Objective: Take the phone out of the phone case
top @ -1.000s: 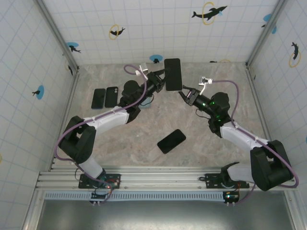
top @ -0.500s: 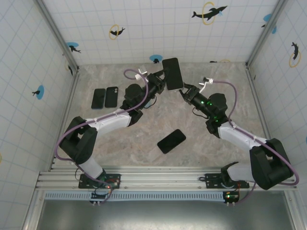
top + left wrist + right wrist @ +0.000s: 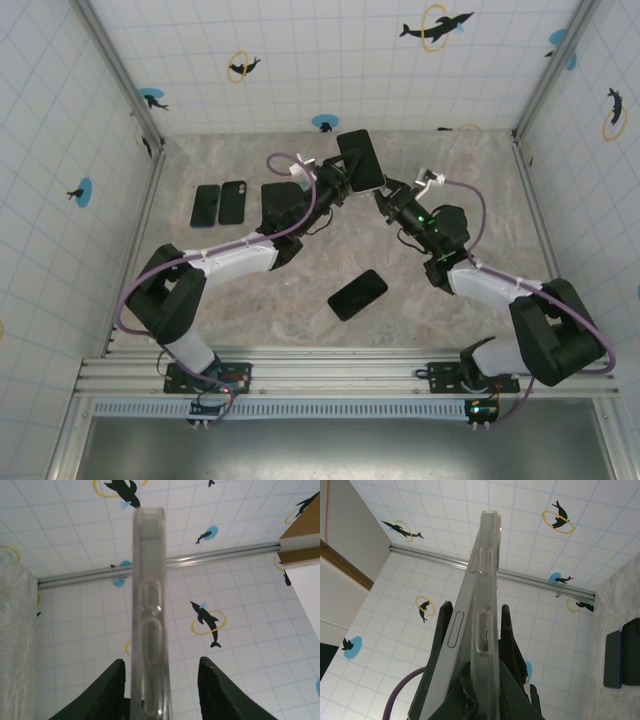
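From above, the phone case hangs in the air over the far middle of the table. The left gripper meets its near-left edge and the right gripper its near-right corner. A loose handset lies well below them, a pair of handsets sits off to the left, another dark one lies partly under the left arm, and much of the rest of the table is free for a set-down.

In the left wrist view, the clear case stands edge-on inside the left gripper. One finger sits beside it and a gap shows at the other, so its grip cannot be told.

In the right wrist view, the right gripper appears clamped on the case. The phone seems to splay away from it at the near end and join it at the far tip. Removal looks begun, not finished.
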Tool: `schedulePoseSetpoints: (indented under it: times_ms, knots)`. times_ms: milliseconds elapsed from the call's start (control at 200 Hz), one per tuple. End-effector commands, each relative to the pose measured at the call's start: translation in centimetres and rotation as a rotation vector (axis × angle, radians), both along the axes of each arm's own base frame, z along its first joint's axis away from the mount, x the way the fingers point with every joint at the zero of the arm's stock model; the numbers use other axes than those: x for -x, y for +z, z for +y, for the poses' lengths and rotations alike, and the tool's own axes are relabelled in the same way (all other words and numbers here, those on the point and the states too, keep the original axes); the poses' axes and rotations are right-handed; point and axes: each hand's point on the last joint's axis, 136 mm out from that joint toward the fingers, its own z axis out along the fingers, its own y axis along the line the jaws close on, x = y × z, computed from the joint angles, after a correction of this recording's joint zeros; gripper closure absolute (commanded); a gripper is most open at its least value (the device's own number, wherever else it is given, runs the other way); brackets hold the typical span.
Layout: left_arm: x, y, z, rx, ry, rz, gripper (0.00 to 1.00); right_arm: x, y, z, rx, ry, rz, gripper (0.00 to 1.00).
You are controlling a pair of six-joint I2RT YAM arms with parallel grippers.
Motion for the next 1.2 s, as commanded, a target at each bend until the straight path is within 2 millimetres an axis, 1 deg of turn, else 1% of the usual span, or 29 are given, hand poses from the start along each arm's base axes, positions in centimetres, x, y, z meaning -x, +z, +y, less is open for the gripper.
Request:
schedulePoseSetpoints:
  times_ms: [0,100,245,310,420,465,475,500,676,741,816,941,981,1026,1036,1056,1141,1196]
  knots:
    - [0.7,0.9,-1.0,-0.019,-0.052,-0.024,0.52,1.3,3.1,-0.8,-0.092,0.001,-0.120,0.96]
    - [0.5,0.7,-0.7,-0.072,-0.050,-0.021,0.48,1.1,2.8,-1.2,-0.094,-0.019,-0.115,0.97]
    - [0.7,-0.7,0.4,-0.184,-0.047,0.022,0.40,0.2,2.9,-1.8,-0.071,-0.056,-0.117,0.97]
    - [1.3,-1.4,1.0,-0.223,-0.045,0.047,0.38,-0.4,2.8,-2.0,-0.048,-0.080,-0.117,0.97]
    - [2.4,-1.5,1.5,-0.214,-0.071,0.070,0.35,-1.2,2.5,-2.4,-0.031,-0.133,-0.112,0.97]
    - [2.7,-1.1,1.5,-0.201,-0.086,0.076,0.34,-1.6,2.4,-2.5,-0.031,-0.147,-0.108,0.98]
    - [2.9,-2.1,1.7,-0.213,-0.088,0.094,0.34,-1.6,2.4,-2.5,-0.030,-0.149,-0.108,0.98]
    - [3.2,-2.5,1.7,-0.216,-0.094,0.109,0.34,-1.8,2.4,-2.5,-0.028,-0.154,-0.110,0.98]
    - [4.7,-3.0,2.1,-0.208,-0.110,0.163,0.33,-3.0,2.3,-3.1,-0.023,-0.236,-0.113,0.98]
    - [5.0,-2.6,1.9,-0.183,-0.125,0.177,0.33,-3.2,2.2,-3.3,-0.013,-0.263,-0.120,0.98]
    - [5.4,-2.0,1.3,-0.158,-0.150,0.180,0.33,-3.2,1.9,-3.1,0.014,-0.288,-0.126,0.98]
    - [5.8,-0.8,0.2,-0.121,-0.177,0.171,0.37,-3.0,1.3,-2.8,0.031,-0.302,-0.126,0.98]
    - [5.8,-0.7,-0.2,-0.114,-0.187,0.173,0.38,-2.9,1.2,-2.7,0.032,-0.299,-0.125,0.98]
    - [5.9,-1.2,-0.6,-0.113,-0.201,0.186,0.39,-2.8,1.4,-2.5,0.028,-0.296,-0.131,0.99]
    - [5.8,0.0,-0.8,-0.096,-0.205,0.168,0.40,-2.7,1.4,-2.5,0.028,-0.294,-0.133,0.99]
    - [5.8,0.6,-1.0,-0.086,-0.211,0.160,0.41,-2.6,1.6,-2.4,0.030,-0.296,-0.139,0.98]
    - [6.0,0.8,-1.7,-0.072,-0.229,0.157,0.43,-2.5,1.8,-2.0,0.047,-0.289,-0.149,0.99]
    - [5.8,0.8,-1.5,-0.056,-0.221,0.156,0.44,-2.4,1.8,-1.7,0.053,-0.281,-0.153,0.99]
